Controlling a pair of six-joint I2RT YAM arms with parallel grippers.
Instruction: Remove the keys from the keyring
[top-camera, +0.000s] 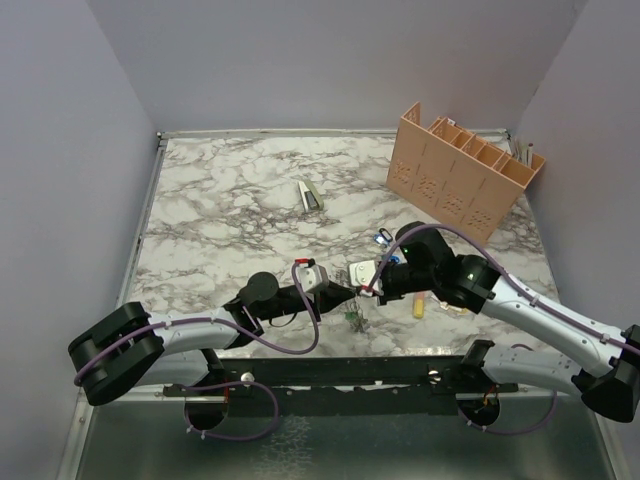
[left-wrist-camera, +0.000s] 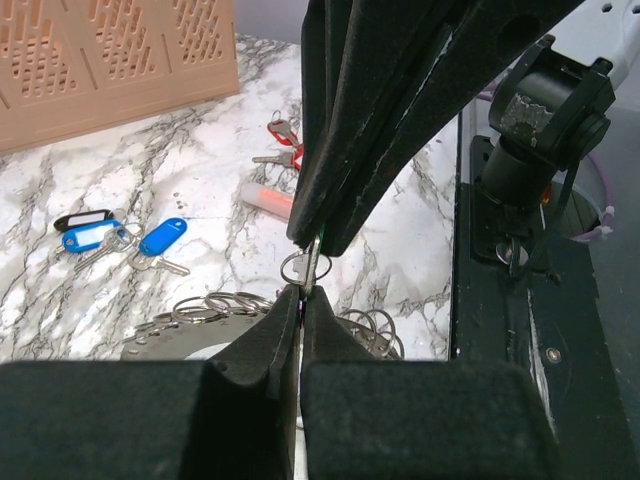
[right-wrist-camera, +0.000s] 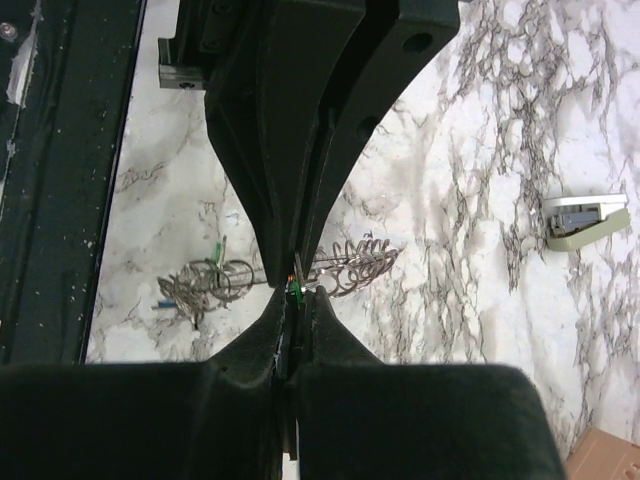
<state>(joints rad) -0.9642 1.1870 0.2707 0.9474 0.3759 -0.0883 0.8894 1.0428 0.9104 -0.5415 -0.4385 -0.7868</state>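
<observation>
Key (left-wrist-camera: 312, 263), green-headed, is caught between both tools. The right gripper (right-wrist-camera: 297, 297) is pinched fully closed on its head, with a sliver of green showing between the pads. The left gripper (left-wrist-camera: 303, 296) is closed just as tight on the thin metal end, and the two sets of fingertips nearly touch. A small ring (left-wrist-camera: 293, 268) sits beside the nip. Beneath, the keyring (right-wrist-camera: 352, 263) hangs as grey coils in the air, with what look like more keys (right-wrist-camera: 205, 283) bunched near it. Whether the held key is off the coil I cannot tell. The step looks like working one key free. Next, one gripper should hold firm while the other draws steadily away along the coil's split, since so thin a grip could slip.
</observation>
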